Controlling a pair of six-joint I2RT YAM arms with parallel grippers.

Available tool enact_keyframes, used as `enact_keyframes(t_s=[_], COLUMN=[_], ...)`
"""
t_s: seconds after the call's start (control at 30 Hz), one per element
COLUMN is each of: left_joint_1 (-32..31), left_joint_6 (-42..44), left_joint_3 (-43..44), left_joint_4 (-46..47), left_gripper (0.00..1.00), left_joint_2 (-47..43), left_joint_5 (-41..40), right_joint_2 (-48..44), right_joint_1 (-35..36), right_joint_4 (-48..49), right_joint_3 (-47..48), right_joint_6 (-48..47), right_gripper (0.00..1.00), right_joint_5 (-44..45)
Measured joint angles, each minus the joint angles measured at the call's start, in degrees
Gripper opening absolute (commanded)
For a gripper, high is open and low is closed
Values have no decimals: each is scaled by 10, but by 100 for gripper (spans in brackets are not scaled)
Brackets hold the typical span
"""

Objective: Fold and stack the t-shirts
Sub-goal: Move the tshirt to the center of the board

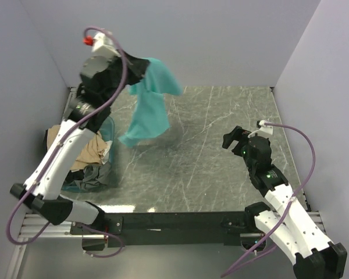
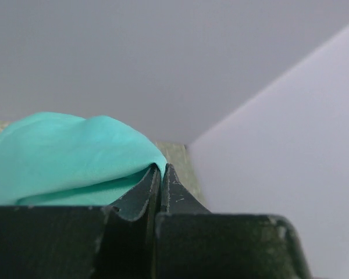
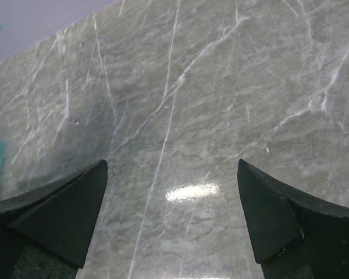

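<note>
where the tub (image 1: 111,146) hugs the left wall, tan shirt (image 1: 84,152) inside, the left gripper (image 1: 141,68) — pinched shut on the teal shirt (image 1: 151,110) — holds it high near the back edge; table (image 1: 209,168) stretches between its hem and the right gripper (image 1: 235,138), spread wide.

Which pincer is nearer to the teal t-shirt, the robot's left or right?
Left. The left pincer is shut on the teal t-shirt, holding it up; the right pincer hangs open over the table, well apart from the shirt.

Robot lab cell: plain grey walls (image 1: 192,35) around a marbled tabletop (image 1: 221,168) (black mounting rail (image 1: 174,221) in front).
</note>
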Motion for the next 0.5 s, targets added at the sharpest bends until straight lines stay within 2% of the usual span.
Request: enact_keyframes(t_s=[0.17,0.33,0.43,0.5], left_joint_1=[-67,-108,-114,-113], left_joint_6=[23,42,46,46], left_joint_3=[30,52,46,28], left_joint_4=[3,10,23,32], left_gripper=[1,1,2,6], left_joint_2=[59,85,83,81], left_joint_5=[34,73,56,17], right_joint_2=[-3,-3,-3,-3], right_joint_1=[0,0,0,0], right_joint_4=[0,-7,-12,-11], right_joint_3=[0,0,0,0], right_joint_6=[-1,-1,-1,-1], right_gripper=[98,98,98,98], right_joint_5=[12,31,42,42])
